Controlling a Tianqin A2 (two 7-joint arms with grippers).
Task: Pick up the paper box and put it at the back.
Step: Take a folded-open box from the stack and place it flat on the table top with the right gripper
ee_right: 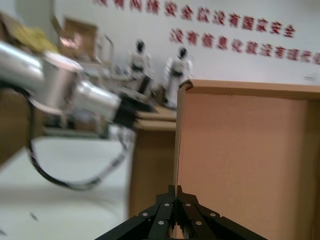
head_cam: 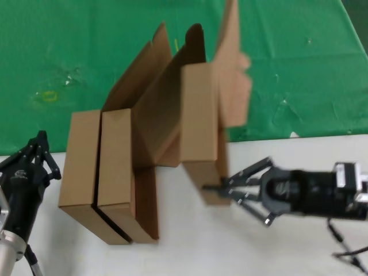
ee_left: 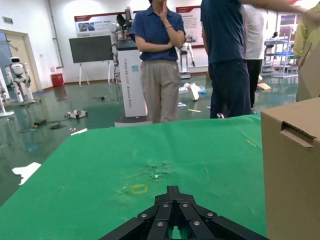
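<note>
Three brown paper boxes stand with lids raised where the white tabletop meets the green cloth at the back [head_cam: 86, 46]. The rightmost paper box [head_cam: 201, 115] is tilted, and my right gripper [head_cam: 221, 187] is shut on its near lower edge. In the right wrist view the fingertips [ee_right: 176, 189] pinch a thin cardboard edge of that box [ee_right: 245, 150]. My left gripper [head_cam: 40, 138] is shut on nothing at the table's left, beside the boxes. The left wrist view shows its closed tips [ee_left: 173, 189] over the green cloth [ee_left: 125, 165], with a box [ee_left: 292, 165] to one side.
Two other boxes [head_cam: 80, 167] [head_cam: 118, 167] stand side by side left of the held one, their lids standing open. White tabletop [head_cam: 190, 247] lies in front. People [ee_left: 160, 60] stand beyond the far edge of the cloth.
</note>
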